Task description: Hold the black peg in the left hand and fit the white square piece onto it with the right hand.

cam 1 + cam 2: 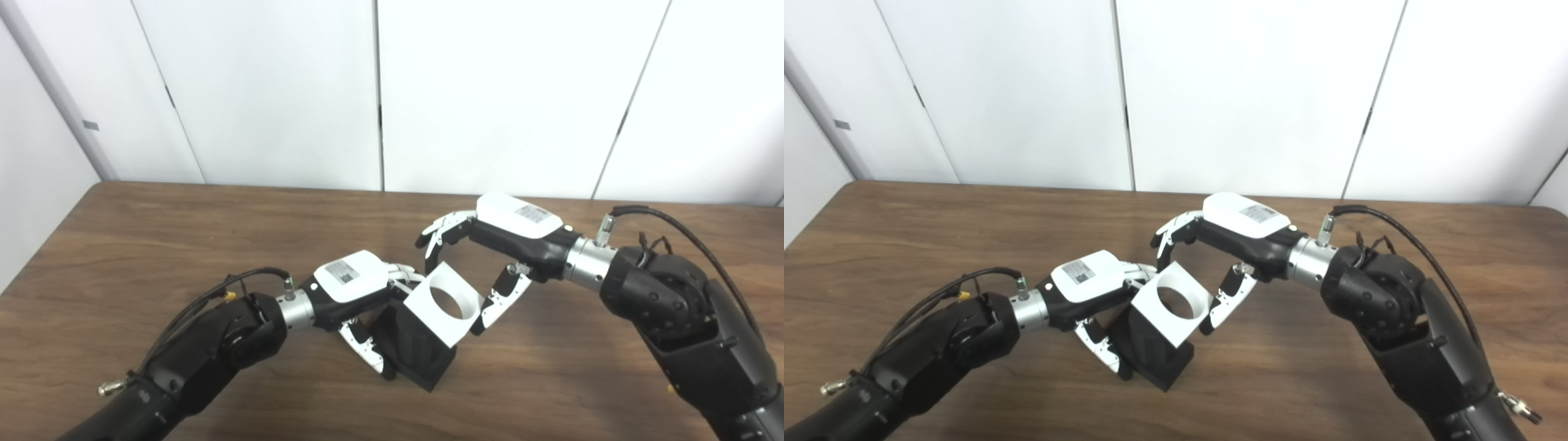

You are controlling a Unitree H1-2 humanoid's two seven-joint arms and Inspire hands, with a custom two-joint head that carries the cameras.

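We saw the left hand (352, 288) clamped around the black peg (416, 352), which stood tilted with its lower corner on the wooden tabletop (184, 245). The white square piece (444, 303), with a round hole in its middle, sat on the upper end of the peg. The right hand (502, 236) had its fingers (444, 229) curled over the piece's far edge and its thumb at the near right edge; we could not tell whether it gripped the piece or merely touched it.

Black ribbed peg block (421, 352): top hidden behind white square plate with round hole (442, 303).
Left hand (355, 288): fingertips hidden behind plate.
Both arms: cut by bottom edge.
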